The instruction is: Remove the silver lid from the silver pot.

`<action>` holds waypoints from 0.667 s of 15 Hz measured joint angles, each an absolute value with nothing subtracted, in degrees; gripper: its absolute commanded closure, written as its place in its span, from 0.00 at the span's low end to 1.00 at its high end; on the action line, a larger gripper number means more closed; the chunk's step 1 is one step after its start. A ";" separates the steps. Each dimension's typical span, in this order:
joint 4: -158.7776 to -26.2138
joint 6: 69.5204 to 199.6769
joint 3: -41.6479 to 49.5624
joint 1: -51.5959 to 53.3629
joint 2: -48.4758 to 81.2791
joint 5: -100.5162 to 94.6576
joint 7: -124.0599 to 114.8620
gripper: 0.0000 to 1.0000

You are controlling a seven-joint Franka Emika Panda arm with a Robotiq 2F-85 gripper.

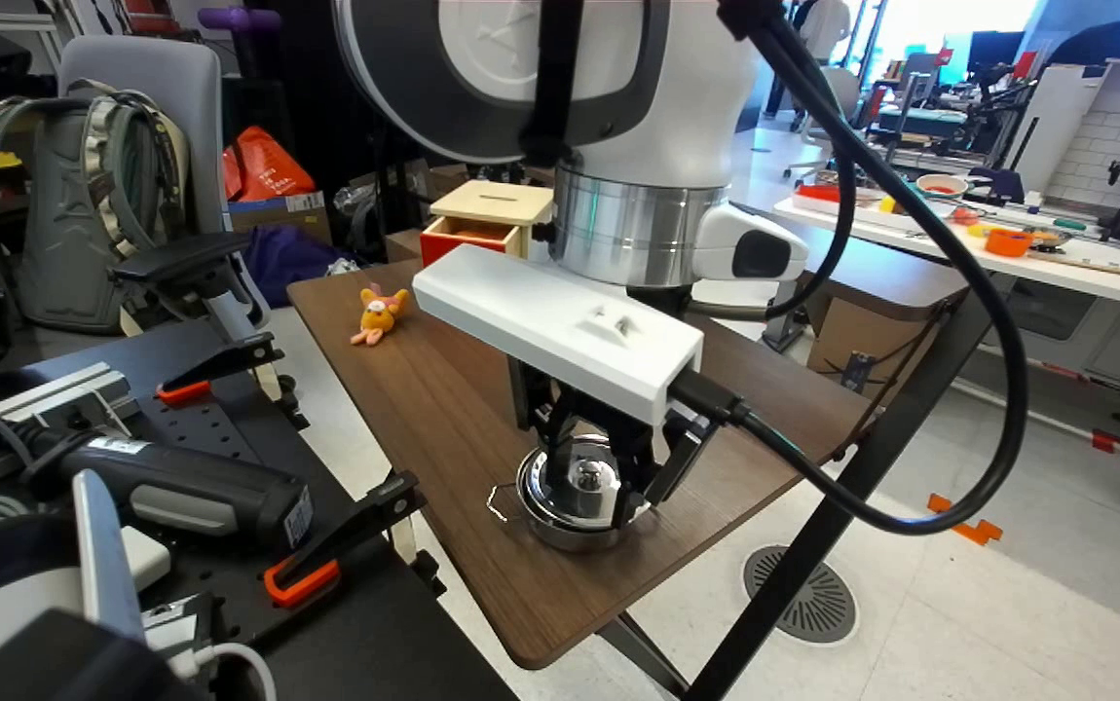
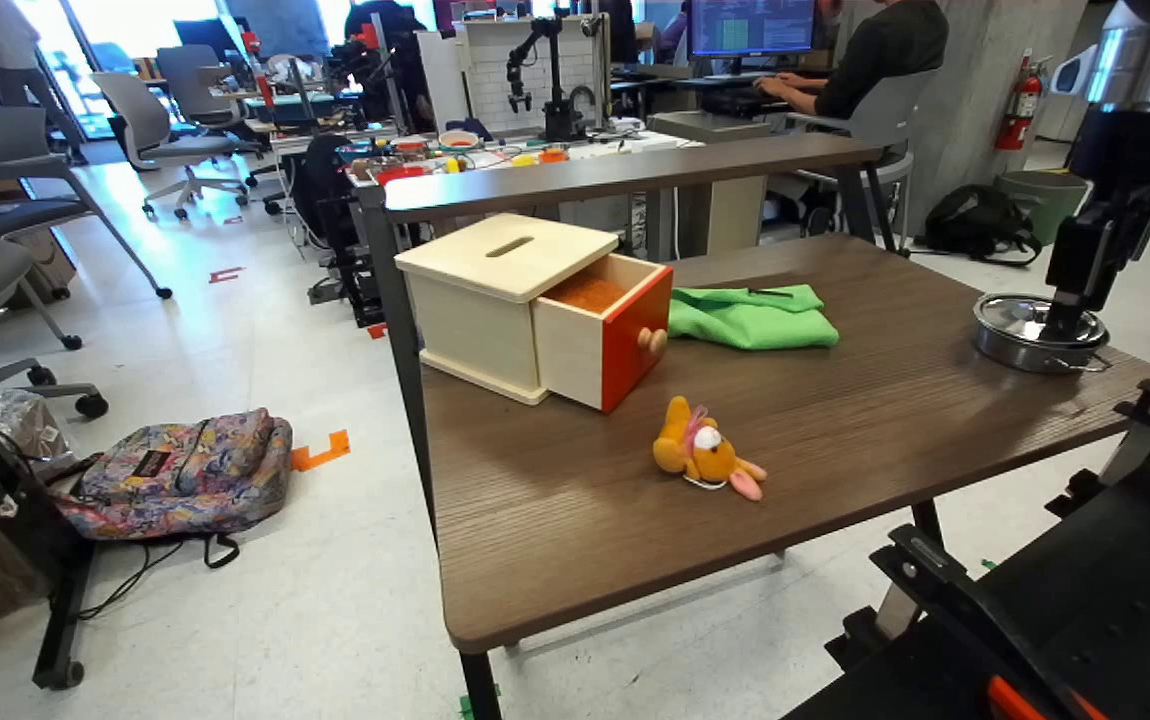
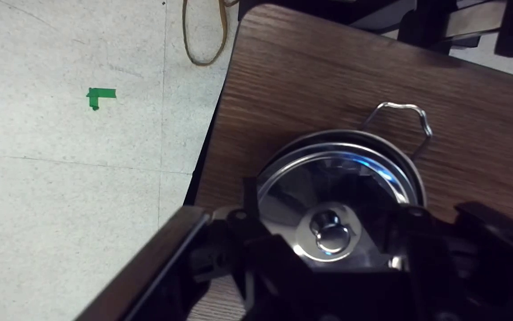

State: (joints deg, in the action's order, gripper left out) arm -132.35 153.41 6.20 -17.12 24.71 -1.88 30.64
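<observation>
Black bench (image 1: 385, 623) up close, hand (image 1: 593, 492) spread over the silver lid (image 3: 323, 196)

Orange-tipped clamps (image 1: 351, 534) sit along the bench's edge, a dark cylindrical tool (image 1: 180, 497) lying near them. Past that edge is a brown surface (image 1: 453, 419), and close to one of its rounded corners stands the silver pot (image 2: 1015, 350), upright, with a wire handle (image 3: 401, 106) sticking out from its side. The silver lid is on the pot, and from the wrist view a dark gap shows between the lid and the pot's rim, on the handle's side.

The hand points down over the pot. Its fingers (image 1: 629, 467) are well apart, one on either side of the lid's knob (image 3: 333, 238), clear of it, and they have hold of nothing. It's dark and crowded down there, so whether their tips touch the lid itself I can't tell.

At the opposite end of the surface, by the short edge at left in an exterior view, a pale wooden box (image 2: 475, 325) stands with its red-fronted drawer (image 2: 567, 355) partway out. A green cloth (image 2: 755, 318) lies bunched just beside the drawer, and an orange toy (image 2: 700, 445) lies between the box and the long edge that faces the bench.
</observation>
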 measured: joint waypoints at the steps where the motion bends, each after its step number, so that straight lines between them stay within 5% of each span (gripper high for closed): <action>1: -132.36 153.58 6.11 -17.12 24.73 -1.89 30.64 0.27; 6: -132.39 154.21 5.46 -17.12 24.73 -1.90 30.64 0.01; 7: -132.39 154.23 5.30 -17.13 24.73 -1.90 30.64 0.07; 8: -132.39 154.24 5.16 -17.13 24.73 -1.90 30.64 0.34; 10: -132.39 154.28 4.89 -17.13 24.73 -1.90 30.64 0.36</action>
State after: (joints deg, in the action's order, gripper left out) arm -132.39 154.28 4.89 -17.13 24.73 -1.90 30.64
